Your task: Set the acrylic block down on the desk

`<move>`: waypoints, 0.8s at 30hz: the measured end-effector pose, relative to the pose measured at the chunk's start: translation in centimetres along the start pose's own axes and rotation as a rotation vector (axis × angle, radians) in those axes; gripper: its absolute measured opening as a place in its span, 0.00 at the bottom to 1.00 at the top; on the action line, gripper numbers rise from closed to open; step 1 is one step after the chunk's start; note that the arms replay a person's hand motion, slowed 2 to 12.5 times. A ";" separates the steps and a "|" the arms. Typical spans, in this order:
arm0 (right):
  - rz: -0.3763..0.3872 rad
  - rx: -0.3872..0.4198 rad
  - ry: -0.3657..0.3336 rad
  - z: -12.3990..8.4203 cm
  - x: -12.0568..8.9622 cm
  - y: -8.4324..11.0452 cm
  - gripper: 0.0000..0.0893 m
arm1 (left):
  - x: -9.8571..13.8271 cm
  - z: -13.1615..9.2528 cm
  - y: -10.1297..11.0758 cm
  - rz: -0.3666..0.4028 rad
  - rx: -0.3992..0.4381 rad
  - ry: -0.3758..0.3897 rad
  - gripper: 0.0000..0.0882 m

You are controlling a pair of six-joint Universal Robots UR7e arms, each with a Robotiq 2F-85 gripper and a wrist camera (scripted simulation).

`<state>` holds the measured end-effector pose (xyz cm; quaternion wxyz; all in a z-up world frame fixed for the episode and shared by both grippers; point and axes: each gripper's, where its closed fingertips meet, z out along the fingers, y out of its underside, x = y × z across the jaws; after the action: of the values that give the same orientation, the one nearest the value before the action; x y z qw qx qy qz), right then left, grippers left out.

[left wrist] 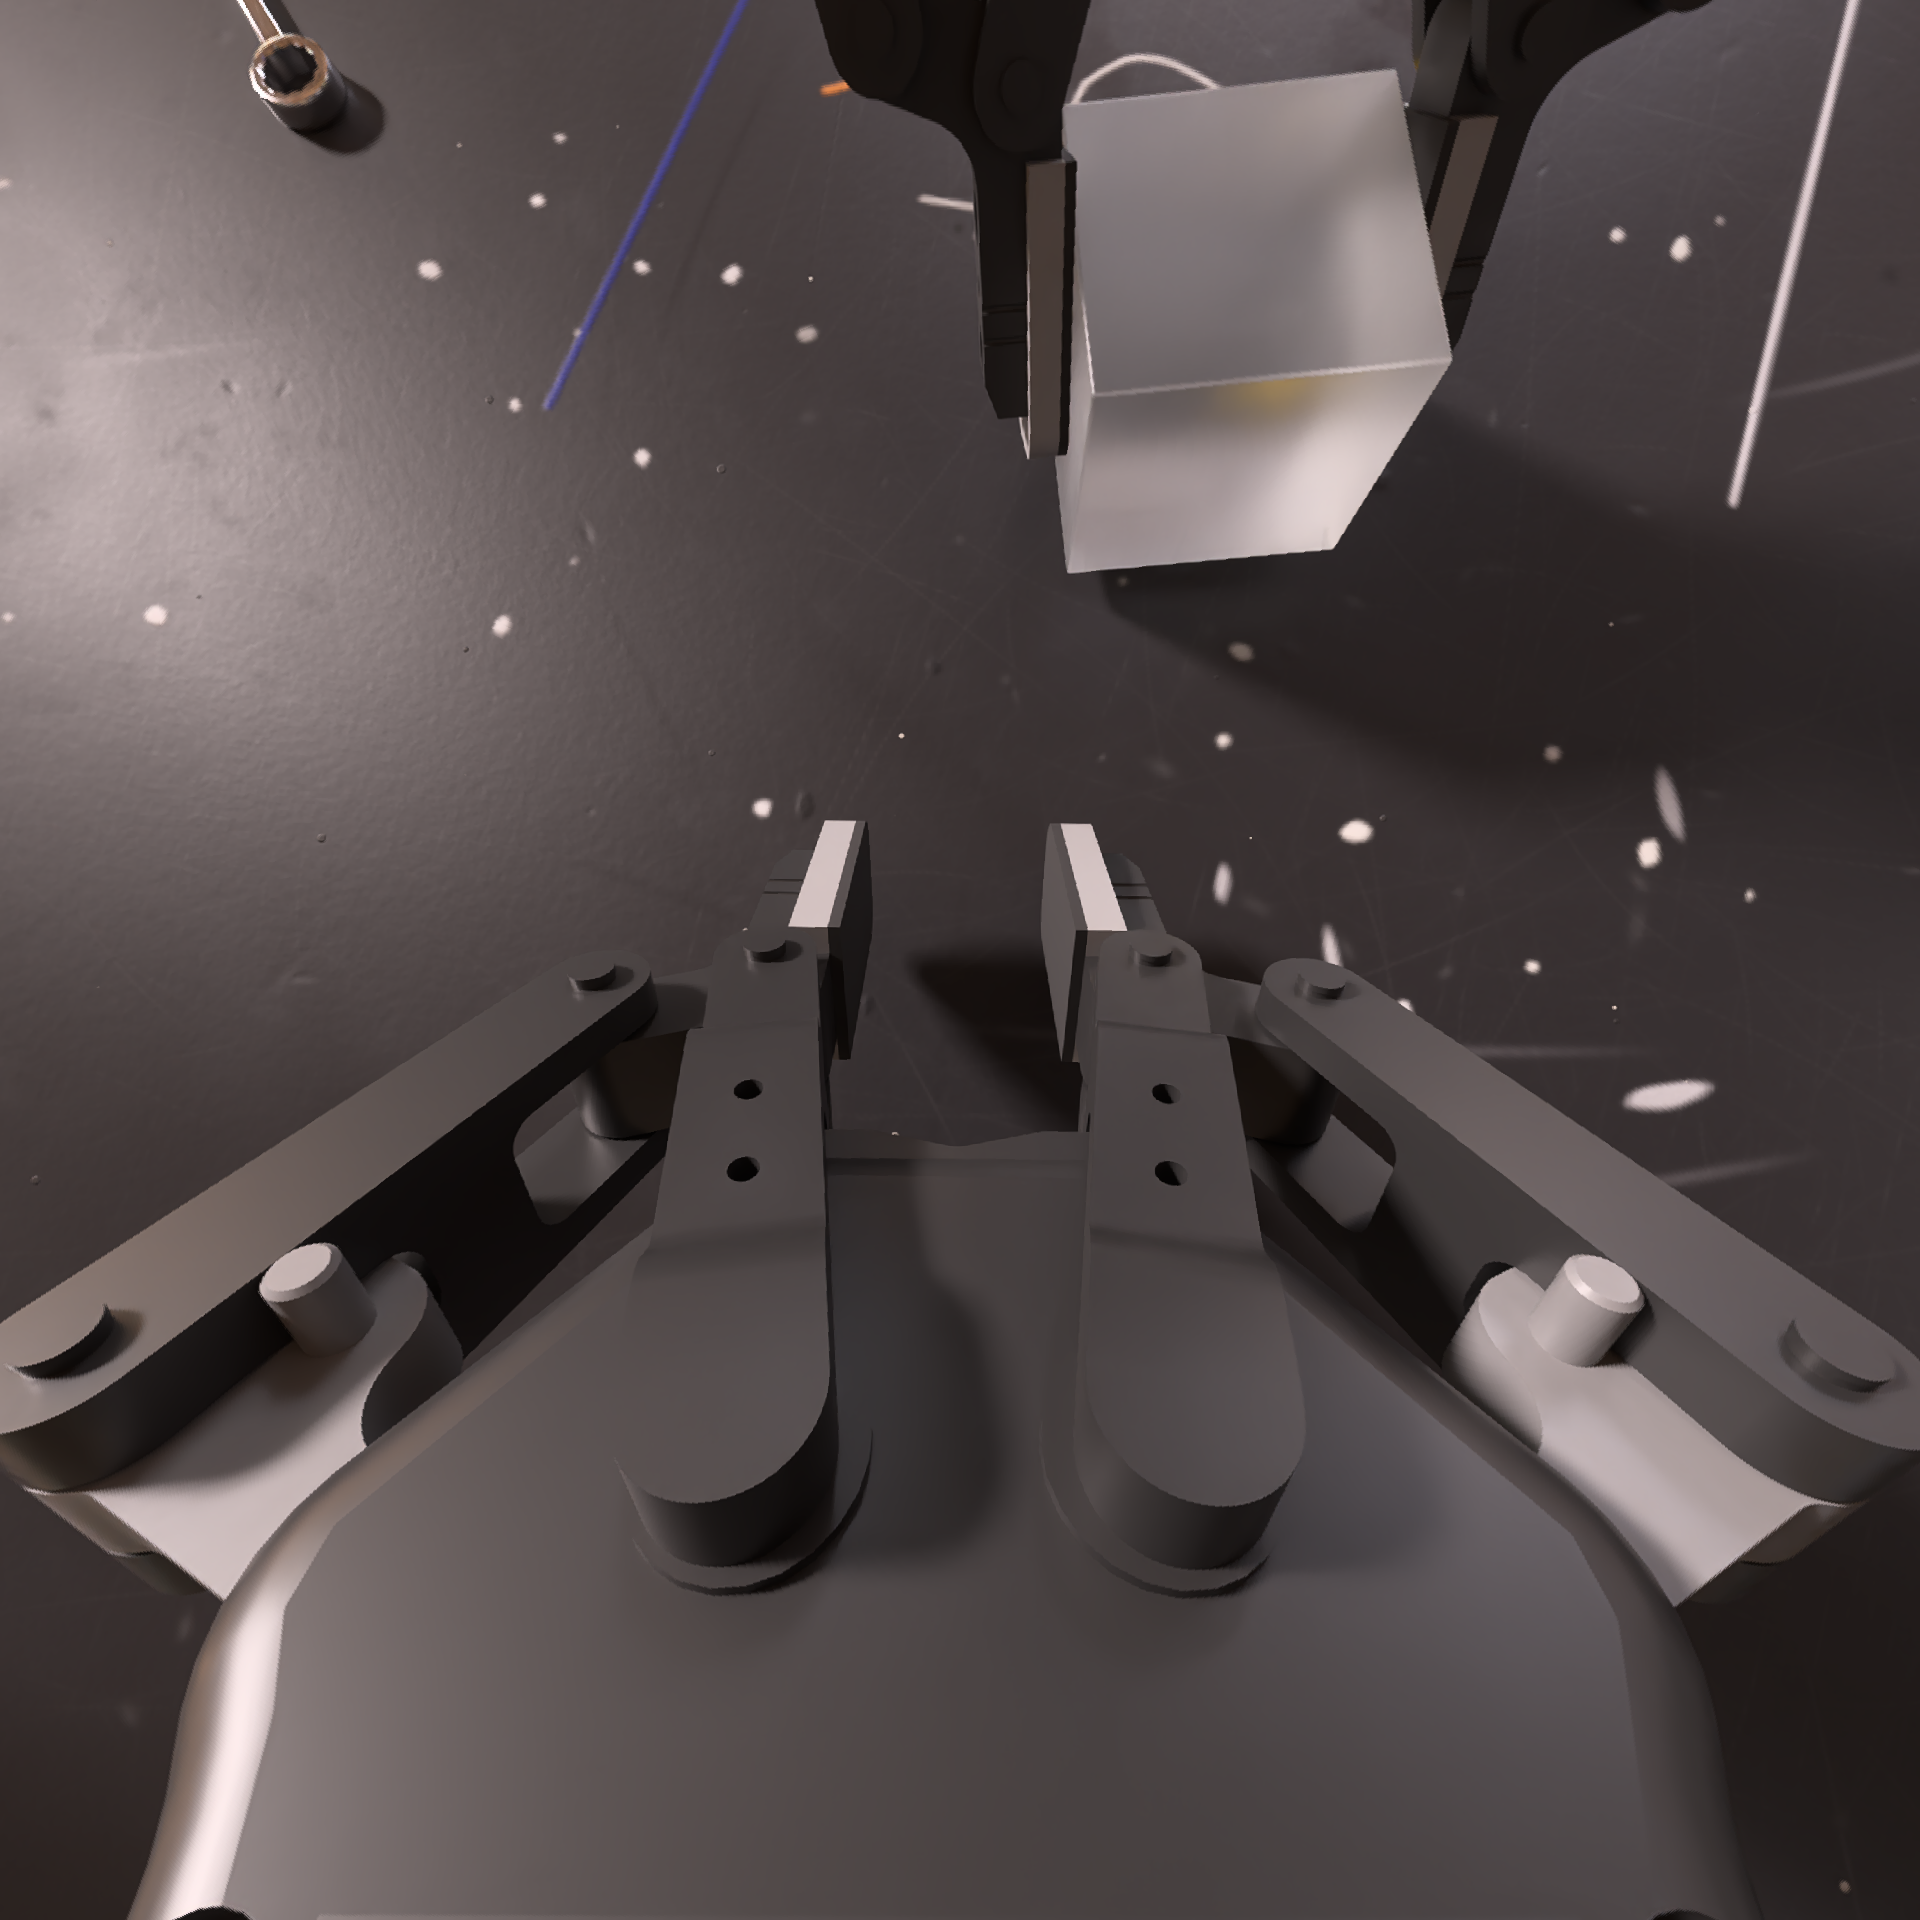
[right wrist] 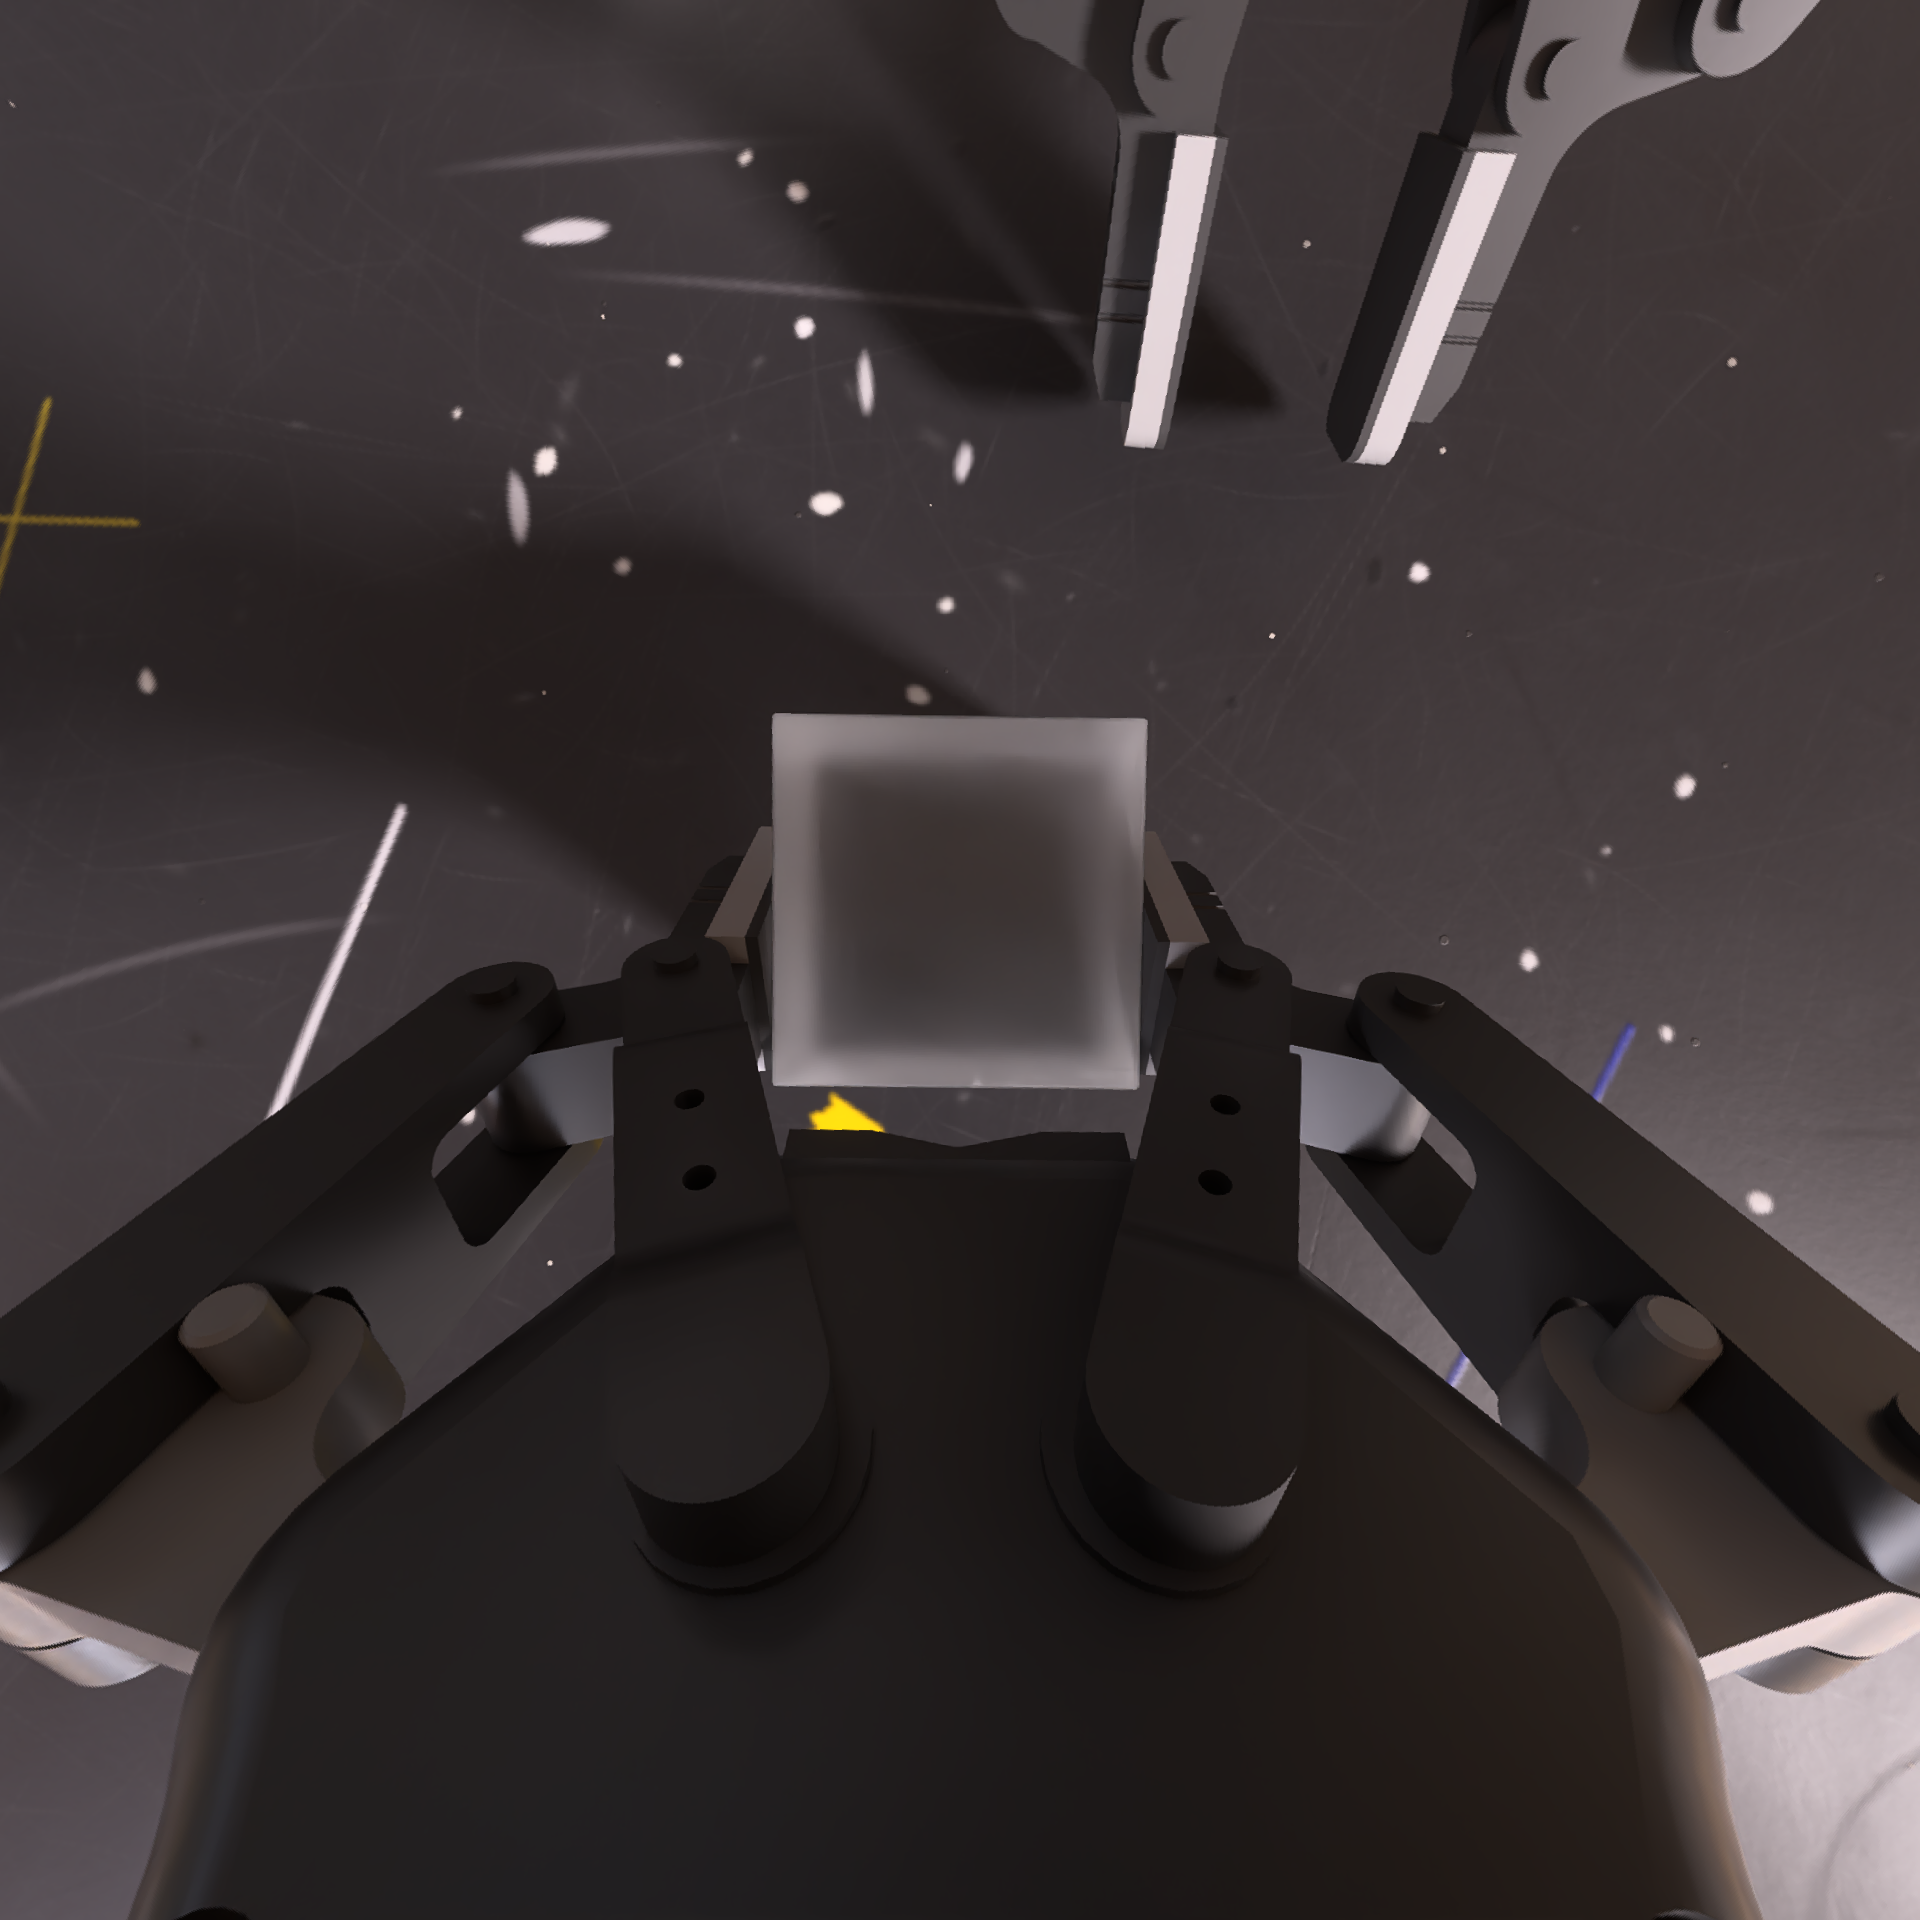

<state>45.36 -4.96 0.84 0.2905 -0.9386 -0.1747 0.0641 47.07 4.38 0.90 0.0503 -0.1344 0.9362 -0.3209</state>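
Observation:
The acrylic block (right wrist: pixel 958 904) is a frosted clear cube. My right gripper (right wrist: pixel 958 883) is shut on it, one pad on each side. In the left wrist view the block (left wrist: pixel 1247 312) hangs between the right gripper's fingers (left wrist: pixel 1044 312) at the top, low over the dark speckled desk (left wrist: pixel 312 623). Its shadow lies close under it; I cannot tell whether it touches. My left gripper (left wrist: pixel 954 862) is open and empty, a short way in front of the block. It shows in the right wrist view (right wrist: pixel 1257 442) at the top right, above the desk (right wrist: pixel 1455 727).
A socket wrench (left wrist: pixel 296 78) lies at the far left. A thin blue line (left wrist: pixel 644 208) and a thin white line (left wrist: pixel 1792 249) lie on either side of the block. A small yellow piece (right wrist: pixel 847 1117) shows under the block. Yellow lines (right wrist: pixel 31 499) mark the desk at the left.

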 end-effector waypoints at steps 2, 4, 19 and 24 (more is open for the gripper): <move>0.010 0.005 -0.002 -0.2 0.0 -0.1 0.56 | 0.0 0.0 0.0 0.007 -0.001 0.005 0.34; 0.020 0.016 0.004 -0.5 0.3 -0.2 0.56 | 0.1 0.0 0.0 0.014 -0.007 0.011 0.34; 0.050 0.007 0.011 -1.2 1.4 -0.2 0.56 | 0.2 -0.1 0.1 0.054 -0.056 0.042 0.34; 0.046 -0.006 -0.002 -0.6 1.2 0.2 0.56 | 0.1 0.0 0.0 0.055 -0.053 0.043 0.34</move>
<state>46.70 -5.00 1.21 0.2861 -0.9431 -0.1536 0.0711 46.99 4.37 0.92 0.0354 -0.1031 0.9485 -0.2974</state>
